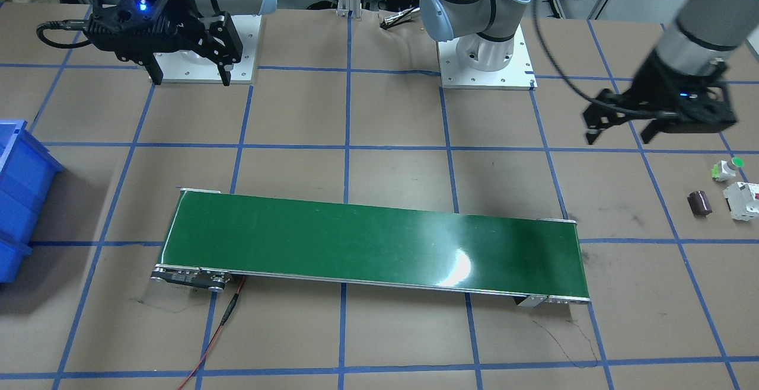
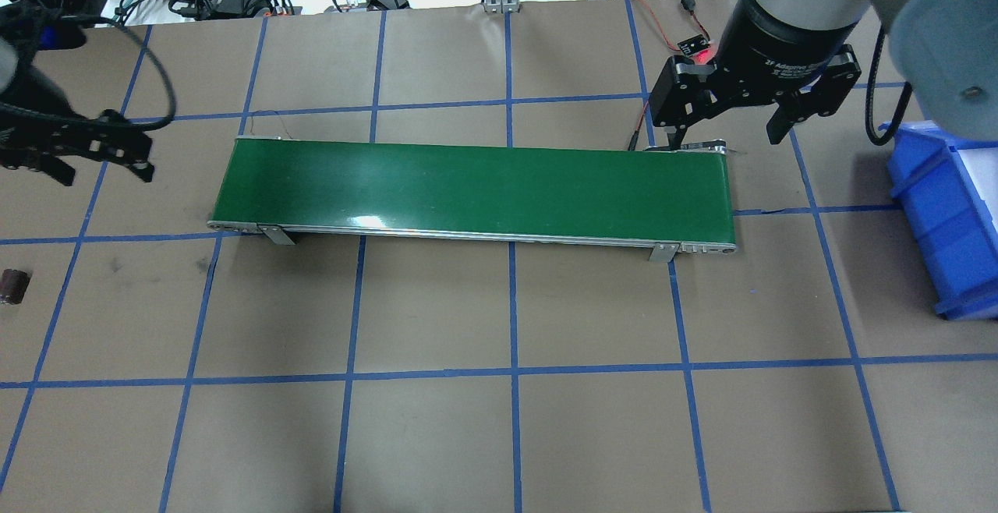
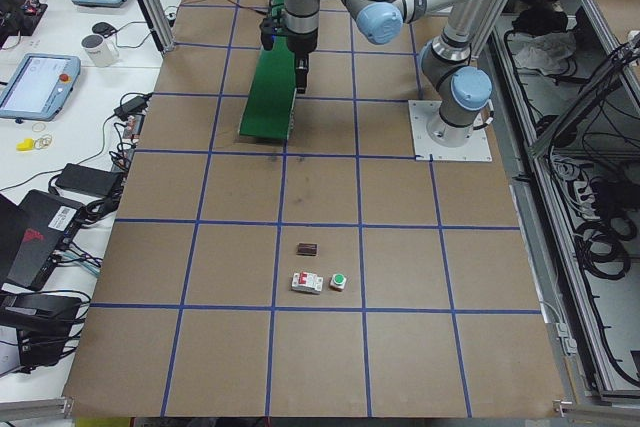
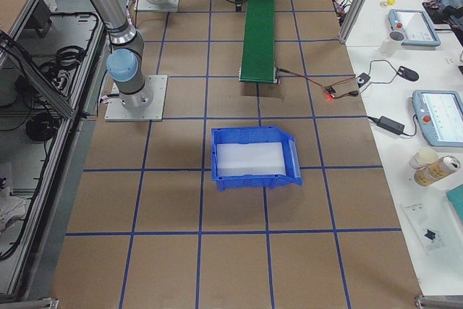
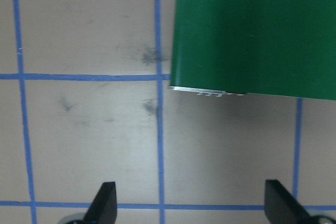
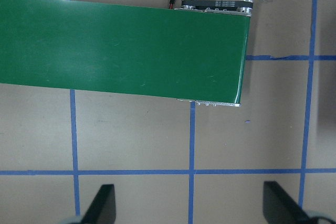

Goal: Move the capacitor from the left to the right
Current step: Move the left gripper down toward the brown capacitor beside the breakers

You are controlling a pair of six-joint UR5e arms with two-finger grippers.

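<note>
The capacitor (image 1: 699, 204), a small dark maroon cylinder, lies on its side on the brown table past the left end of the green conveyor belt (image 1: 367, 242). It also shows at the left edge of the overhead view (image 2: 14, 287) and in the exterior left view (image 3: 308, 248). My left gripper (image 1: 618, 137) hangs open and empty above the table, apart from the capacitor and nearer the robot's base. In the overhead view my left gripper (image 2: 105, 176) is beyond it. My right gripper (image 2: 723, 137) is open and empty over the belt's right end. Neither wrist view shows the capacitor.
A white part with a green cap (image 1: 728, 169) and a white boxy part with a red mark (image 1: 742, 199) sit right beside the capacitor. A blue bin (image 2: 951, 217) stands at the table's right end. A red wire (image 1: 219, 325) runs from the belt.
</note>
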